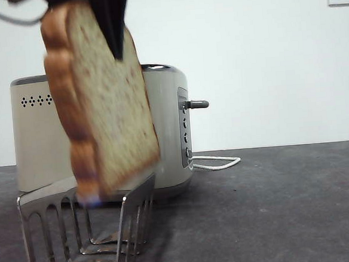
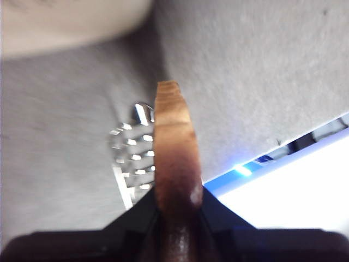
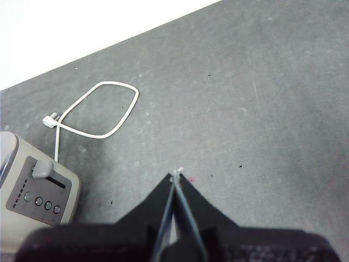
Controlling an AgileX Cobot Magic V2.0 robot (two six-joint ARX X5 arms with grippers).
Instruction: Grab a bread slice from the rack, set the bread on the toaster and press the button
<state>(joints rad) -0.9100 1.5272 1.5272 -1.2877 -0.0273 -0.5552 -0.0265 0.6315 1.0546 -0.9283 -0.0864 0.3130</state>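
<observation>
Your slice of bread (image 1: 111, 120) hangs in the air in front of the toaster (image 1: 168, 128), its lower edge right at the top of the rack (image 1: 86, 233). In the front view you cannot tell whether that bottom corner touches the dividers or has cleared them. The rack's slots that show below it hold nothing.

The slice is thick, with a brown crust down one side and a pale, speckled crumb facing you. It is tilted, the top leaning to the left of the picture and the bottom swinging right. From the left wrist view you see it edge-on, the crust (image 2: 174, 158) glossy brown, with the silver rack (image 2: 133, 158) below and behind it on the grey table (image 2: 262, 82).

Your left gripper (image 2: 177, 218) comes down from above and is clamped on the top of the slice, one black jaw on each face; in the front view it shows as a dark wedge (image 1: 110, 21) over the crumb.

Your right gripper (image 3: 175, 188) waits well off to the side over bare table, its jaws closed together with nothing between them. Near it lie the toaster's control panel with the button (image 3: 41, 168) sticking out, and the looped white cord (image 3: 103, 109).
</observation>
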